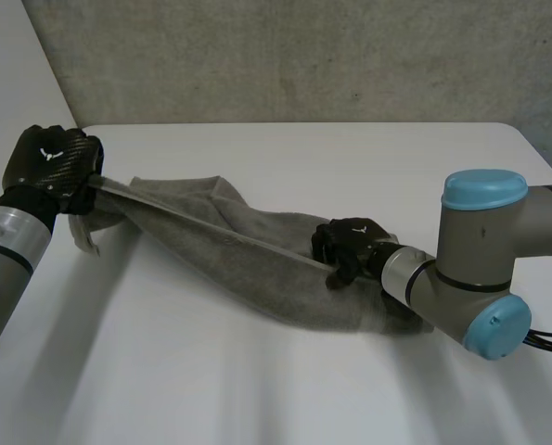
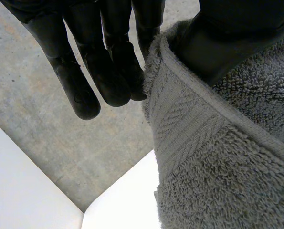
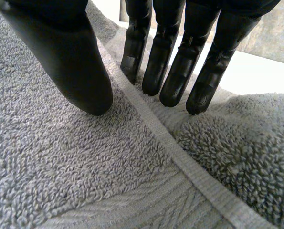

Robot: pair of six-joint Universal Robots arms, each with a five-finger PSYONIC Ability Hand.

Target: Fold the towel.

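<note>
A grey towel (image 1: 257,260) lies bunched in a long strip across the white table (image 1: 303,148), with its upper hem stretched taut between my two hands. At the table's far left corner, my left hand (image 1: 53,167) holds one end lifted. There the towel (image 2: 204,157) is pinched between the thumb and the fingers (image 2: 108,71). My right hand (image 1: 350,243) is at the strip's other end, near the table's middle. Its thumb (image 3: 75,62) and fingers (image 3: 170,71) sit on either side of the hem of the towel (image 3: 60,167) and close on it.
My right arm (image 1: 480,260) reaches in over the table's right side, its elbow near the towel's end. A grey concrete wall (image 1: 303,56) stands behind the table. Bare tabletop lies in front of the towel and behind it.
</note>
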